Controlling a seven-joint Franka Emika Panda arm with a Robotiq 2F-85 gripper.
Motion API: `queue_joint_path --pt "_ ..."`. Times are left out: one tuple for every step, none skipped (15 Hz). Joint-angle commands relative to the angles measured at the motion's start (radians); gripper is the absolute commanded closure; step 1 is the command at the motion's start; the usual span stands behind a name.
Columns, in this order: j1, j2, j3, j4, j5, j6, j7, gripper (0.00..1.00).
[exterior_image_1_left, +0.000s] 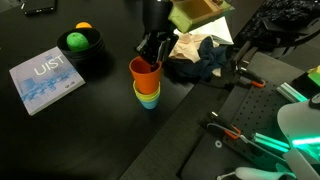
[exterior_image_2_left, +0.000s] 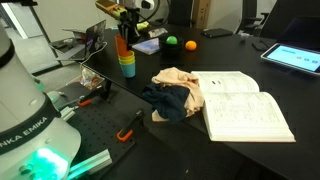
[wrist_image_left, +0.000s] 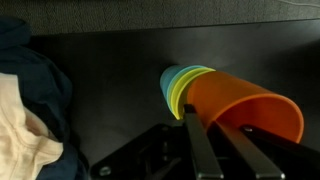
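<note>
An orange cup (wrist_image_left: 245, 105) tops a stack with a yellow-green cup (wrist_image_left: 178, 92) and a blue cup (wrist_image_left: 167, 82) nested under it. The stack stands on the black table in both exterior views (exterior_image_1_left: 147, 82) (exterior_image_2_left: 127, 60). My gripper (wrist_image_left: 212, 118) comes down on it from above (exterior_image_1_left: 155, 48) (exterior_image_2_left: 124, 30). One finger lies outside the orange cup's rim and the other inside it, pinching the wall.
A crumpled tan and dark blue cloth (exterior_image_1_left: 200, 60) (exterior_image_2_left: 175, 95) (wrist_image_left: 25, 100) lies beside the stack. A black bowl holding a green ball (exterior_image_1_left: 78, 42), a blue booklet (exterior_image_1_left: 45, 80), an open book (exterior_image_2_left: 245, 105) and orange-handled tools (exterior_image_1_left: 225, 130) on a perforated board are nearby.
</note>
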Motion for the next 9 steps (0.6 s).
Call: queue_joint_path --pt "0.004 0.007 0.006 -0.007 0.039 0.040 -0.040 0.99" --pt "0.005 0.012 0.008 -0.005 0.043 0.042 -0.045 0.99" --pt "0.005 0.017 0.010 -0.005 0.043 0.047 -0.047 0.99" --pt "0.006 0.021 0.012 -0.004 0.045 0.051 -0.051 0.99" --pt "0.006 0.026 0.013 -0.002 0.046 0.053 -0.053 0.99" --pt "0.006 0.029 0.015 -0.002 0.045 0.056 -0.054 0.99" --pt "0.006 0.034 0.018 -0.002 0.044 0.060 -0.055 0.99" --pt "0.007 0.038 0.021 -0.002 0.045 0.066 -0.058 0.99" --pt "0.007 0.042 0.024 -0.002 0.045 0.071 -0.059 0.99"
